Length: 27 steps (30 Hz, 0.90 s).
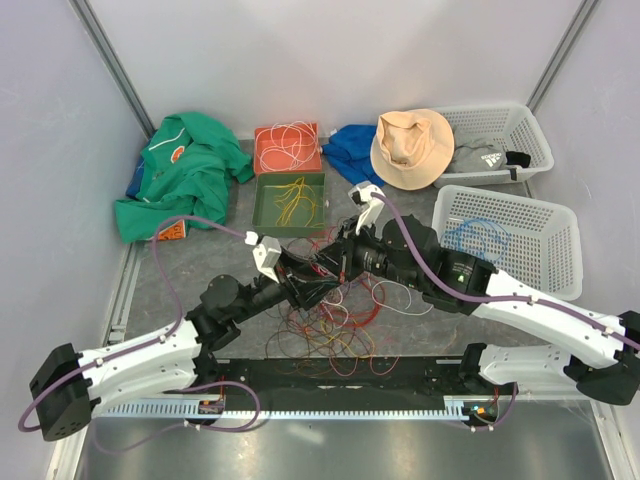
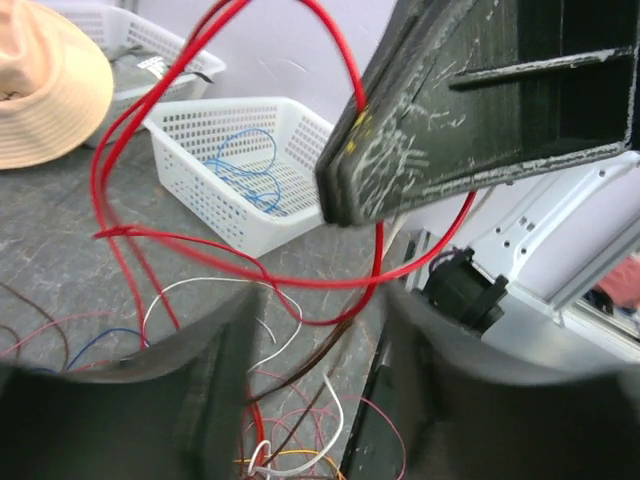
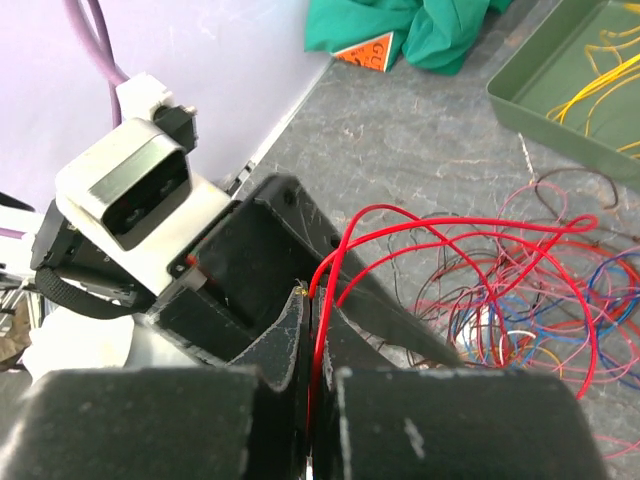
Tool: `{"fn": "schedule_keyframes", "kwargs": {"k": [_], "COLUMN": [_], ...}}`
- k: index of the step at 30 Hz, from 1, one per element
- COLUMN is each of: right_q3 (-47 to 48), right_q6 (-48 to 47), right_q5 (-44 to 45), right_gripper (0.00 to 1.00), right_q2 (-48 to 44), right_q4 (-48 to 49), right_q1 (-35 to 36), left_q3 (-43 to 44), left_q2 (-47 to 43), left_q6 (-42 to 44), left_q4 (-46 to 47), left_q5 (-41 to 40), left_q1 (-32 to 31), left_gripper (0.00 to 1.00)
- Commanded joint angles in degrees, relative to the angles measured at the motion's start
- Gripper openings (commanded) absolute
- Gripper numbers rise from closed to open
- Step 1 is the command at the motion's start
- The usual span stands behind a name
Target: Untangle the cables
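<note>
Above the cables [image 1: 330, 325], right gripper [image 3: 318, 330] clamps a red cable [image 2: 96, 190]; left gripper [image 2: 325, 310] fingers apart. Likely light, limp: grip beside clamp.

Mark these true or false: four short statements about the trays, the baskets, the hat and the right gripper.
1. The green rectangular tray holds yellow wires. True.
2. The nearer white slotted plastic basket holds orange wires. False: blue wires lie in it.
3. The right gripper is shut on a thin red cable. True.
4. The peach cloth hat sits in the orange tray. False: that tray holds white wires; the hat lies at the farther white basket's corner.
</note>
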Motion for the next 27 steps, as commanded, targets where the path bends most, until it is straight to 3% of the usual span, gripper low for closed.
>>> {"fn": "schedule_keyframes", "kwargs": {"k": [1, 2, 3, 5, 6, 9, 12, 17, 24, 27], "right_q3": [-1.0, -1.1, -1.1, -1.0, -0.7, 0.6, 0.3, -4.8, -10.6, -13.0], "right_q6": [1.3, 1.1, 0.8, -1.0, -1.8, -4.3, -6.1, -7.9, -9.8, -8.1], "right_q5": [-1.7, -1.4, -1.2, 0.9, 2.4, 10.5, 19.1, 27.8, 12.7, 5.5], "right_gripper": [0.0, 0.0, 0.02, 0.28, 0.53, 0.78, 0.9, 0.9, 0.65, 0.6], "right_q2": [-1.2, -1.4, -1.4, -1.7, -1.9, -3.0, -5.7, -13.6, -18.7, -17.4], "right_q4": [2.1, 1.6, 1.3, -0.7, -3.3, -8.9, -12.1, -11.9, -3.7, -0.7], "right_q1": [0.3, 0.2, 0.3, 0.3, 0.2, 0.2, 0.2, 0.3, 0.3, 0.3], "left_q3": [3.0, 2.9, 2.8, 1.5, 0.2, -2.9, -5.1, -6.6, -7.2, -6.6], "left_q2": [2.6, 2.6, 2.2, -0.1, -1.1, -6.8, -13.1, -21.4, -25.1, -24.3], "left_q6": [-1.5, -2.3, -2.9, -4.3, -4.8, -7.6, -9.6, -10.1, -10.4, -10.3], "left_q4": [7.6, 7.7, 7.8, 7.5, 7.1, 4.5, -0.3, -8.9, -14.4, -15.1], "left_q5": [5.2, 5.7, 5.7, 5.4, 5.0, 2.7, 0.4, -3.3, -4.6, -4.9], "left_q1": [-0.2, -0.2, -0.2, -0.2, -0.2, -0.2, -0.2, -0.2, -0.2, -0.1], "left_gripper": [0.38, 0.17, 0.05, 0.02, 0.02, 0.02, 0.02, 0.02, 0.02, 0.02]}}
